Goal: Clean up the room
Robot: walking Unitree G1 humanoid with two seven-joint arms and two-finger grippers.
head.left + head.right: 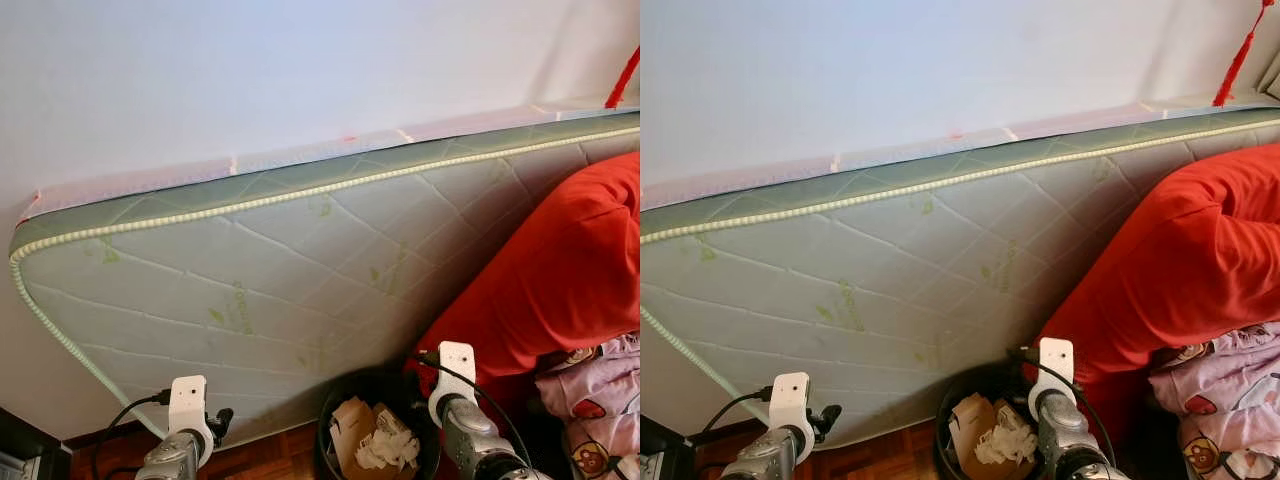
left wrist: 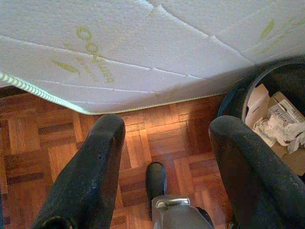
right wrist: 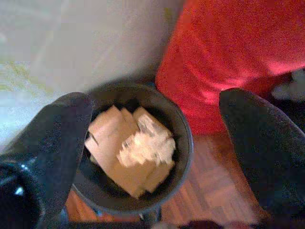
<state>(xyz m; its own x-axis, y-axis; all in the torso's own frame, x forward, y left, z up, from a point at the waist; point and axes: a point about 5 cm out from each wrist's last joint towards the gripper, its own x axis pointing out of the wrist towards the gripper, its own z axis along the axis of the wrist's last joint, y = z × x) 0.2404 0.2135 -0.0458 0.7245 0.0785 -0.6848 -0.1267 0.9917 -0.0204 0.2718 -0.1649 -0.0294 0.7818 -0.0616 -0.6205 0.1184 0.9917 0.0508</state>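
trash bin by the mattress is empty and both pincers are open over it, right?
Not quite: the trash bin is not empty. The right wrist view shows cardboard pieces and crumpled paper inside it. It does stand by the mattress, and both the left pincer and right pincer are open.

green print on mattress (image 2: 143,62), unreadable
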